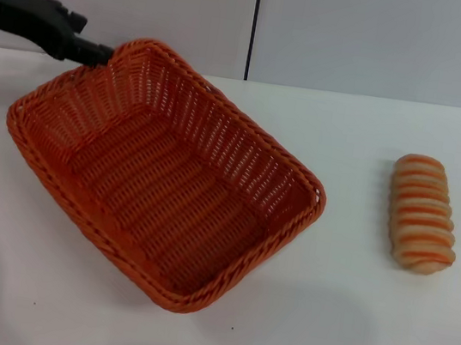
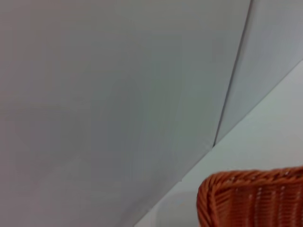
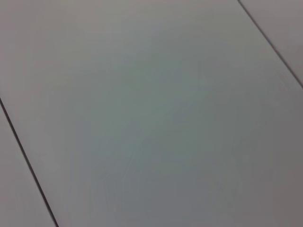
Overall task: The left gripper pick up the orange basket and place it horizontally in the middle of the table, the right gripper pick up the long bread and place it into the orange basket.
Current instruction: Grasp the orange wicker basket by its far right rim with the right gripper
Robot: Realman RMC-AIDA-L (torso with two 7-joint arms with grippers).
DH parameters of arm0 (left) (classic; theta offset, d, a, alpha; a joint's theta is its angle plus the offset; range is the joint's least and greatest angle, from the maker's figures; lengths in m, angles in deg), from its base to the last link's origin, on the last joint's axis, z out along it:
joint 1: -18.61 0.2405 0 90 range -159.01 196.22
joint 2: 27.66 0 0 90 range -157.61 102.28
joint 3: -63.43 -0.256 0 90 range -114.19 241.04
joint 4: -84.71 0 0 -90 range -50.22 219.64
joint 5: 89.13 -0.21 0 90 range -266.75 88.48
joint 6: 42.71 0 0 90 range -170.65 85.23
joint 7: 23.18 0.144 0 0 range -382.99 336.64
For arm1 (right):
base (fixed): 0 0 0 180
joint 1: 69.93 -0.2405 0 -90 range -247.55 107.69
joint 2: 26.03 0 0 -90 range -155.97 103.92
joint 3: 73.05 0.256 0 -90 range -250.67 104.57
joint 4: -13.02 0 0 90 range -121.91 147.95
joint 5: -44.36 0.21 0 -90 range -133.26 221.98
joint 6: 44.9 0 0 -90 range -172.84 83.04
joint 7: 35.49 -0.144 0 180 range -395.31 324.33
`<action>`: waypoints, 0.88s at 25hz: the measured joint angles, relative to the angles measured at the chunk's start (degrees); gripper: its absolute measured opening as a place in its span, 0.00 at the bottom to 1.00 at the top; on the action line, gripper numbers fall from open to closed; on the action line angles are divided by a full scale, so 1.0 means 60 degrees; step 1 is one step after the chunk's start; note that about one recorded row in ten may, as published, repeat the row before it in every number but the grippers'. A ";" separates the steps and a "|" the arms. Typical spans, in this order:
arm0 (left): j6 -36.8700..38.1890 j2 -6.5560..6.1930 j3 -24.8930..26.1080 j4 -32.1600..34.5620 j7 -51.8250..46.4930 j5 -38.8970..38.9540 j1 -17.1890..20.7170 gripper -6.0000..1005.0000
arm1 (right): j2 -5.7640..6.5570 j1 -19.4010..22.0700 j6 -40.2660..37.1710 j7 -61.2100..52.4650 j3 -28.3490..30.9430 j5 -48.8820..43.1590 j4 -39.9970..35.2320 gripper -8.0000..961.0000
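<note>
Head view: the left gripper [image 1: 101,53] is seen at the far-left corner of the orange basket [image 1: 165,171], with its dark fingertips meeting the braided rim there. The fingers are not yet closed on that rim. The basket rests flat on the table [image 1: 337,327]. It is set at a diagonal, left of the table's centre. In the left wrist view, only one rim corner of the basket [image 2: 251,198] is visible against the wall panels.

The first step is judged to be in progress: the basket is not yet held or squared horizontally in the middle. The long bread [image 1: 422,214] lies untouched on the table, well apart from the basket, to its right. The right gripper is not visible in any view; its wrist camera shows only blank panels. The bread transfer is not yet begun.
</note>
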 joint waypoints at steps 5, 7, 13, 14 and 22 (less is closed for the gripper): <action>-0.0323 0.0257 -0.0152 -0.0003 -0.0137 -0.0660 -0.0115 0.65 | 0.0000 -0.0038 0.0028 0.0000 0.0000 -0.0014 0.0013 0.81; -0.0378 0.0277 -0.0204 -0.0004 -0.0150 -0.0711 -0.0119 0.65 | 0.0007 -0.0043 0.0031 0.0000 0.0001 -0.0018 0.0015 0.81; -0.0622 0.0216 -0.0369 -0.0729 -0.0235 -0.0963 -0.0364 0.63 | 0.0034 -0.0066 0.0039 -0.0001 0.0010 -0.0018 0.0117 0.81; -0.0722 0.0207 -0.0371 -0.0984 -0.0247 -0.1172 -0.0475 0.63 | 0.0043 -0.0076 0.0040 -0.0001 0.0016 -0.0018 0.0150 0.81; -0.0895 0.0223 -0.0372 -0.1186 -0.0331 -0.1532 -0.0615 0.61 | 0.0070 -0.0138 0.0057 0.0000 0.0018 -0.0018 0.0194 0.81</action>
